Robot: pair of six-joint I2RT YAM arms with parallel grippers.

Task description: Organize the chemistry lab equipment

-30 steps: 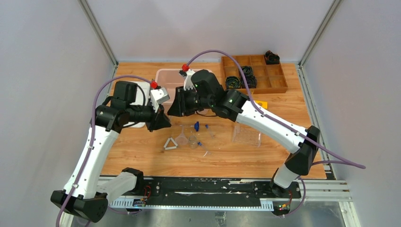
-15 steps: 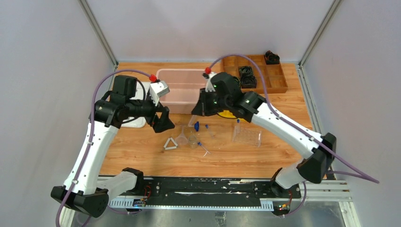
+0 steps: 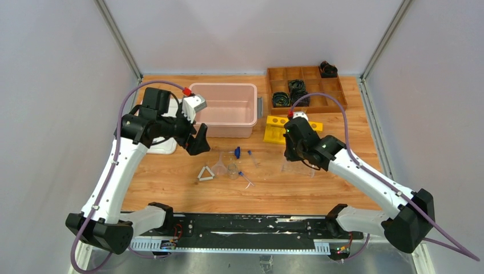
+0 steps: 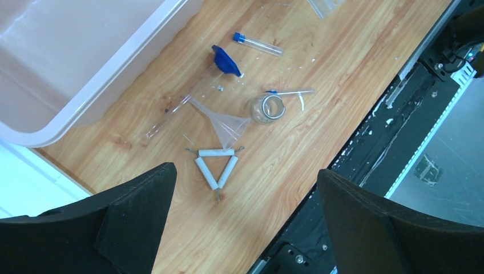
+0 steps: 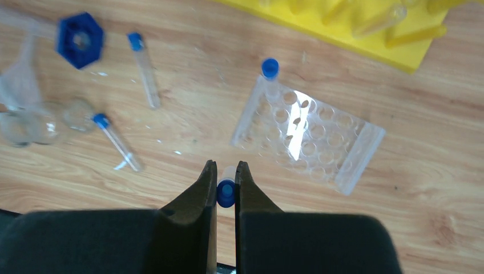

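Note:
My right gripper [image 5: 226, 166] is shut on a clear tube with a blue cap [image 5: 226, 193], held upright above the table just short of the clear tube rack [image 5: 308, 134]. One capped tube [image 5: 270, 71] stands in the rack's far corner. Two more tubes [image 5: 145, 68] [image 5: 117, 141] lie loose beside the blue foot of a clear measuring cylinder. My left gripper [image 4: 245, 169] hangs open and empty above the white triangle [image 4: 217, 165], the clear funnel [image 4: 225, 123] and the small jar [image 4: 267, 108]. In the top view the left gripper [image 3: 197, 140] sits left of this cluster.
A pink bin [image 3: 222, 85] stands at the back centre. A yellow rack [image 3: 274, 128] is to its right. A wooden tray [image 3: 337, 97] with black coiled bundles [image 3: 297, 88] sits at the back right. A white object [image 3: 165, 148] lies under the left arm.
The two grippers have parted from their meeting near the bin. The left gripper has opened. The right gripper has closed on the tube and swung right to above the clear rack.

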